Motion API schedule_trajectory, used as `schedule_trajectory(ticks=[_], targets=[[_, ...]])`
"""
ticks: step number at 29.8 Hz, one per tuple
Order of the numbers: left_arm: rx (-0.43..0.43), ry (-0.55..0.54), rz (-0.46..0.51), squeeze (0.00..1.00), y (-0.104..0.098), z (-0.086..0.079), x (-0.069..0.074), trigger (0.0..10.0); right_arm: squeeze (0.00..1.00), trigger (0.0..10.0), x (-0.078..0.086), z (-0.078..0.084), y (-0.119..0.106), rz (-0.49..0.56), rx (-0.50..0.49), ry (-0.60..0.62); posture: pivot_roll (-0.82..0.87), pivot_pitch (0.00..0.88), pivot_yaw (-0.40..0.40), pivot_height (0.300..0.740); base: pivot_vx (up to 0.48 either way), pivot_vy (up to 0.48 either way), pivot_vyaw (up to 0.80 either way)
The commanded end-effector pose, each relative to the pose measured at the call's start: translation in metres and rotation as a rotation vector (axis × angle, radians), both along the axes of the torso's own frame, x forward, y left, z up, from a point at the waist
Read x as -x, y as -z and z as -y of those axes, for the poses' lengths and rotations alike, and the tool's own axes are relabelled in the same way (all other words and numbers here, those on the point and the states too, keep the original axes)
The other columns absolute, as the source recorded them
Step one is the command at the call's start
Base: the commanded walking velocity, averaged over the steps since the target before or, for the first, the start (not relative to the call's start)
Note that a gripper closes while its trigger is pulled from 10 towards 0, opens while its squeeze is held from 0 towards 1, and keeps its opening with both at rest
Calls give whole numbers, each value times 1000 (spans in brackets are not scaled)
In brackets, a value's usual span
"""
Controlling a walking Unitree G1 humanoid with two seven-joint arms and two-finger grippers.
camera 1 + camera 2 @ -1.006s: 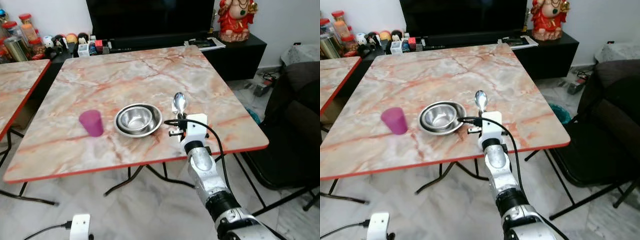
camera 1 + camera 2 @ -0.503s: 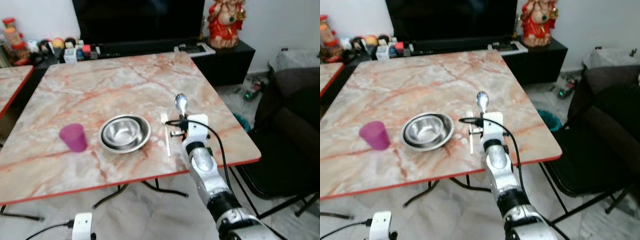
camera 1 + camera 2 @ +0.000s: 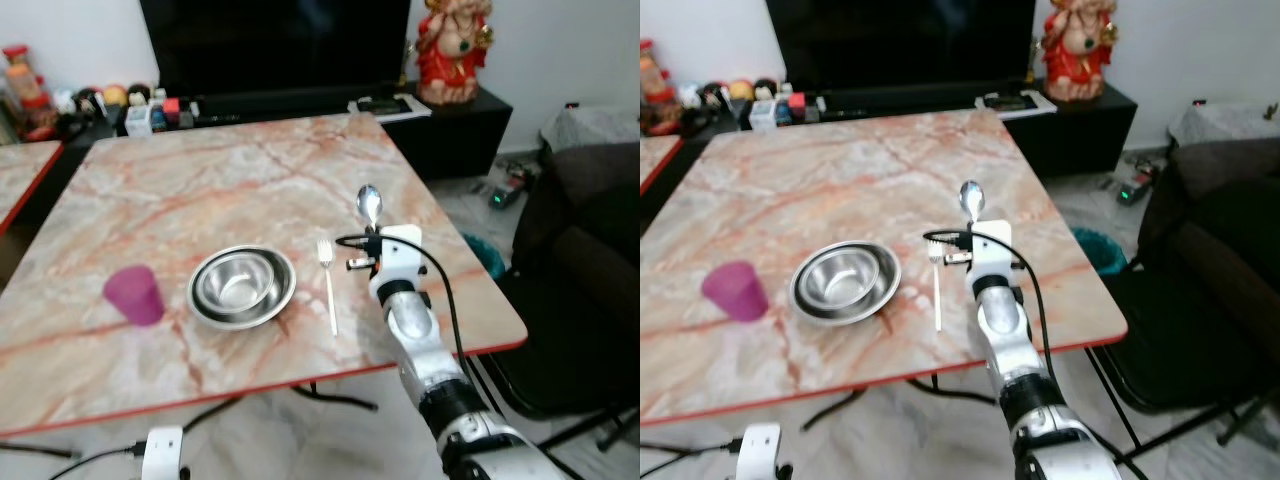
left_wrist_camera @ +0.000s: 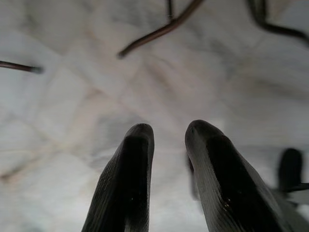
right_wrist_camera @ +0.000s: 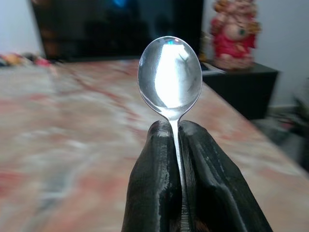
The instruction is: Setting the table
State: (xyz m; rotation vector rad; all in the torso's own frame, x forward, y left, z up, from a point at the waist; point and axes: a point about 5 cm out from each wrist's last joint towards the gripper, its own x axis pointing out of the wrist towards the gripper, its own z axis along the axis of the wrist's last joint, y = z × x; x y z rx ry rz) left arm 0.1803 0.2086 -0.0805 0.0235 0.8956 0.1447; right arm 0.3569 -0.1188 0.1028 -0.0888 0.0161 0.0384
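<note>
The left tool (image 4: pixel 166 145) hangs low over the marble floor (image 4: pixel 72 96), its two fingers a little apart and holding nothing; it is idle and far from the place setting.

The right tool (image 5: pixel 175 140) is the one at work. Its fingers are pinched on the stem of a spoon (image 3: pixel 369 206), just under the bowl, so the spoon stands out beyond the fingertips with its long axis in line with the arm, bowl pointing away from the robot toward the far edge of the counter (image 3: pixel 250 170). The tool sits above the counter's right part, near the right edge.

What the next move turns on is the fork (image 3: pixel 327 285). It lies flat on the counter, just to the left of the right tool, tines away from the robot and handle toward it, so its long axis runs nearly parallel to the held spoon. Left of the fork, close beside it but apart, sits the steel bowl (image 3: pixel 242 286), and well left of that the purple cup (image 3: pixel 134 295).

So the free strip of counter lies under and to the right of the tool, on the fork's outer side. My judgement is that the spoon needs mostly lowering, little turning.

Beyond the counter stand a dark TV (image 3: pixel 270 45) and a red figurine (image 3: pixel 450 50).
</note>
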Motion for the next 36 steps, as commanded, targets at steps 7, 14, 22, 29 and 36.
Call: schedule_trajectory(ticks=[7, 14, 22, 29, 36], targets=[[-20, -7, -28, 0, 2, -11, 8, 10000, 0, 10000, -7, -9, -4, -30, 24, -44, 1, 0, 27, 740, 0, 0, 0], [-22, -7, -27, 0, 1, -13, 7, 10000, 0, 10000, -14, -5, -4, -92, 49, -48, 4, 0, 31, 740, 0, 0, 0], [-20, -15, -29, 0, 2, -14, 10, 10000, 0, 10000, -20, -5, -7, -145, 39, -73, 17, 0, 24, 740, 0, 0, 0], [-18, -34, -45, 0, 6, -14, 21, 10000, 0, 10000, -22, -7, -4, -215, 23, -105, 35, 0, 7, 740, 0, 0, 0], [-13, -46, -75, 0, 13, -13, 37, 10000, 0, 10000, -20, -14, 3, -295, -16, -120, 48, 0, -10, 740, 0, 0, 0]])
